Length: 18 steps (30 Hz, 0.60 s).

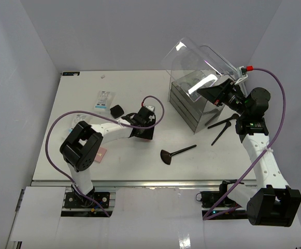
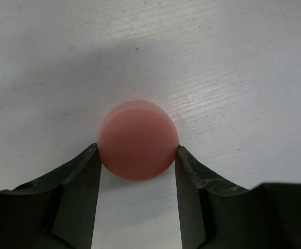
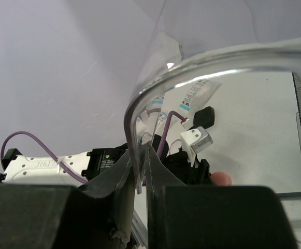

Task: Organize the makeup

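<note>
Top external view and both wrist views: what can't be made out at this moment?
Pink round compact: in the top view hidden under the left gripper; the left wrist view does not settle whether the fingers press it.
Flat pink square case: partly covered by the left arm, top view.
Clear box interior: lost in glare, top view.
Packet print: too small, top view.

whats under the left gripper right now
A round pink compact lies on the white table, pinched at its sides between the left gripper fingers. In the top view the gripper hides it, and the table beneath the compact cannot be seen.
</note>
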Tool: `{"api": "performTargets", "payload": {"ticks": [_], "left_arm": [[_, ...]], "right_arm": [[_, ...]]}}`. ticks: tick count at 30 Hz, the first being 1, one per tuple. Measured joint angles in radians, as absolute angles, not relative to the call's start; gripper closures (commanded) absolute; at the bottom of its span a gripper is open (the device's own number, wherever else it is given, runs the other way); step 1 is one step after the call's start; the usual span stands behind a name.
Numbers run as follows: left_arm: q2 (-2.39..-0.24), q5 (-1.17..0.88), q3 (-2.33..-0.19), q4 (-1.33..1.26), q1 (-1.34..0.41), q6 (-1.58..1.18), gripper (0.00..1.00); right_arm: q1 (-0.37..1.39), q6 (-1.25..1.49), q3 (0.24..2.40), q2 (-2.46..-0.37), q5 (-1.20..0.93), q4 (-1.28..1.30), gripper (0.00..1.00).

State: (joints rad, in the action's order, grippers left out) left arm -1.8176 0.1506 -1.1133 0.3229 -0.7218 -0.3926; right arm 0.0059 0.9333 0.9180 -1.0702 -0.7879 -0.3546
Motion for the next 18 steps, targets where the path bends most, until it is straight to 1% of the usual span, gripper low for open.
{"api": "performTargets", "payload": {"ticks": [2,7,10,12,15,18], "left_arm": [[-1.819,0.153,-1.113,0.316,-0.727,-0.397,0.69],[-1.814,0.151,-1.101,0.292,-0.731,-0.404,0.80],[-1.756,0.116,-1.023,0.200,-0.732,-0.429,0.83],[-1.677,0.077,-0.939,0.103,-0.735,-0.457,0.84],[-1.571,0.015,-0.840,-0.095,-0.737,-0.526,0.85],[-1.555,-0.032,-0.825,-0.311,-0.740,-0.592,0.85]], "right_arm": [[0.006,0.933,0.918,-1.070,-0.788,-0.355,0.85],[0.006,0.933,0.918,-1.070,-0.788,-0.355,0.85],[0.006,0.933,0.918,-1.069,-0.788,-0.355,0.85],[0.006,0.933,0.918,-1.068,-0.788,-0.355,0.85],[0.006,0.933,0.918,-1.068,-0.788,-0.355,0.85],[0.006,0.934,0.918,-1.068,-0.788,-0.355,0.85]]}}
